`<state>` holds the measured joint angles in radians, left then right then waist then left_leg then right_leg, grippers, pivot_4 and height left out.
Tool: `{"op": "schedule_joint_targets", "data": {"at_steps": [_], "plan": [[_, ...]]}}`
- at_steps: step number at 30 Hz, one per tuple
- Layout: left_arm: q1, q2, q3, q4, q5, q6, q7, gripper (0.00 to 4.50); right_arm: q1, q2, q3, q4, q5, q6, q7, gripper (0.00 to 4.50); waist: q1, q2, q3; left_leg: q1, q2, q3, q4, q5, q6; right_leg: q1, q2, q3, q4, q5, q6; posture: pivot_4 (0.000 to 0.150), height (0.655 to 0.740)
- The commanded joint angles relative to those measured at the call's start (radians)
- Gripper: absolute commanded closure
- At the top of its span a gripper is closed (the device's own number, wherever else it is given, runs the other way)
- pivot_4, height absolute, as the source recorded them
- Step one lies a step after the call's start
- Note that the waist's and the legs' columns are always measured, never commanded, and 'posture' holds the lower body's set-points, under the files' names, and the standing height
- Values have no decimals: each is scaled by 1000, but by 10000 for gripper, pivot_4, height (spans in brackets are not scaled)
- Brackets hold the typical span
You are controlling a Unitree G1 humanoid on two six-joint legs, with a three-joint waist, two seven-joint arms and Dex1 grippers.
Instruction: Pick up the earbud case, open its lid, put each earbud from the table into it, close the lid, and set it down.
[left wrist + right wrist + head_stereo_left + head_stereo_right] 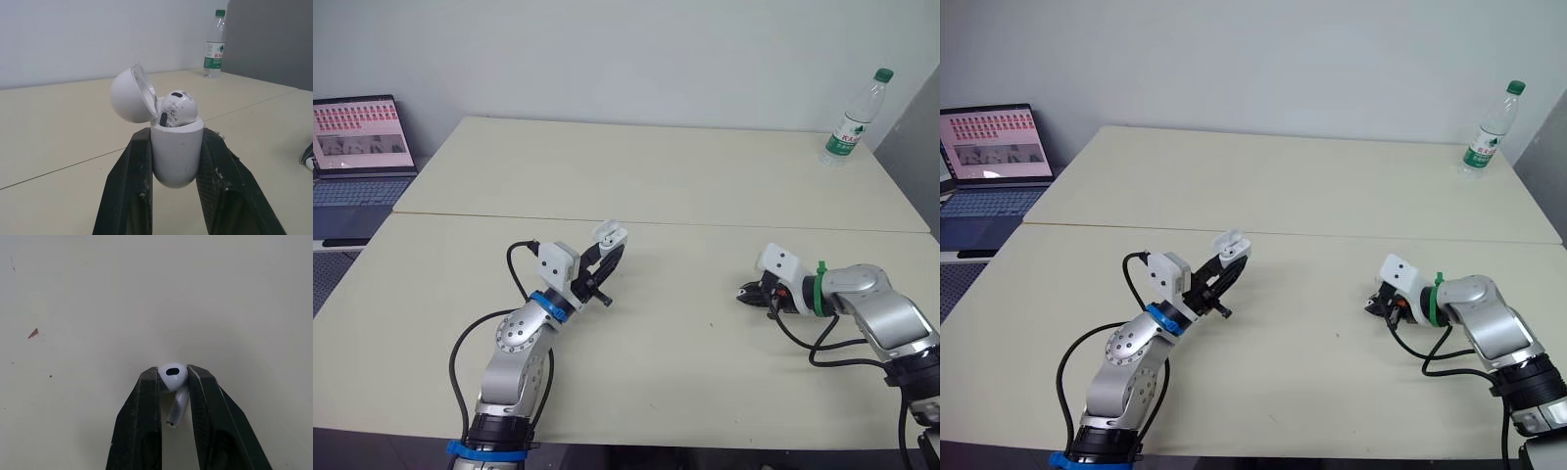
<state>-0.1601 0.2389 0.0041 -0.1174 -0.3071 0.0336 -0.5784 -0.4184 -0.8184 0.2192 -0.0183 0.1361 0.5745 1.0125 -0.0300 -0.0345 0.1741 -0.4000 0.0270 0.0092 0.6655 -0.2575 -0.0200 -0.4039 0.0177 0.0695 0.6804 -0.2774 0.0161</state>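
open laptop (pixel 362 137) sits far left, off the pale beige surface (pixel 685 186), not relevant. left tool (pixel 607 259) is clamped on the small white glossy plastic earbud case (pixel 176 152), held off the surface, roughly upright. its round hinged lid (pixel 129 93) is flipped open, and one white earbud (pixel 178 107) already sits in one slot. right tool (pixel 749 292), well apart and low near the surface, pinches the second white earbud (pixel 173 374) by its head, stem pointing back between the fingers. step in hand looks like carrying this bud to the case. to do it well: keep the case steady and the mouth facing up, bring the bud over the free slot stem-first, clear of the lid, and release only once it seats. the pinch is narrow, so slip is a risk. clear plastic water bottle with green cap (pixel 852 122) stands far right, out of the way.
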Motion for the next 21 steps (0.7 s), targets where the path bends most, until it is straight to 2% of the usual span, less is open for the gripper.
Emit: {"op": "schedule_joint_targets", "data": {"at_steps": [1, 5, 9, 12, 17, 18, 21], "plan": [[6, -3, -2, -39, -1, -31, 1, 36877, 48, -121, -44, -32, 13, -19, 100, 40892, 4, 0, 0, 0, 0, 0, 0, 0, 0, 0, 0, 0, 0, 0, 0, 1500, 7400], [17, -6, -2, -38, -1, -43, -1, 36877, 149, -305, -104, -6, 10, -142, 221, 40892, 21, 0, 0, -1, -2, -1, -1, 0, 0, 0, -1, -1, -1, 0, 0, 1500, 7400], [28, -19, -10, -36, 1, -58, 3, 36877, 220, -435, -109, 135, -64, -350, 277, 40892, 21, 0, 0, 0, -1, 1, -1, 0, 0, 0, -1, 0, -1, 0, 0, 1500, 7400], [32, -29, -15, -34, 6, -65, 6, 36877, 216, -463, -90, 247, -117, -457, 284, 40892, 15, 0, 0, 2, 0, 3, -1, 0, 1, 0, -1, 1, 0, 0, 0, 1500, 7400], [37, -32, -15, -38, 8, -70, 9, 36877, 179, -423, -73, 344, -161, -523, 279, 40892, -2, 0, 0, 3, 0, 4, 0, 1, 1, 1, 0, 2, 1, 0, 0, 1500, 7400], [38, -30, -14, -41, 7, -70, 9, 36877, 176, -416, -73, 351, -165, -526, 277, 33452, -2, 0, 0, 3, 0, 4, 0, 1, 1, 1, 0, 2, 1, 0, 0, 1500, 7400], [44, -25, -10, -48, 6, -69, 8, 36877, 177, -405, -79, 362, -173, -528, 276, 22911, -1, 0, 0, 4, 0, 3, 1, 1, 1, 3, 0, 2, 0, 0, 0, 1500, 7400]]}}
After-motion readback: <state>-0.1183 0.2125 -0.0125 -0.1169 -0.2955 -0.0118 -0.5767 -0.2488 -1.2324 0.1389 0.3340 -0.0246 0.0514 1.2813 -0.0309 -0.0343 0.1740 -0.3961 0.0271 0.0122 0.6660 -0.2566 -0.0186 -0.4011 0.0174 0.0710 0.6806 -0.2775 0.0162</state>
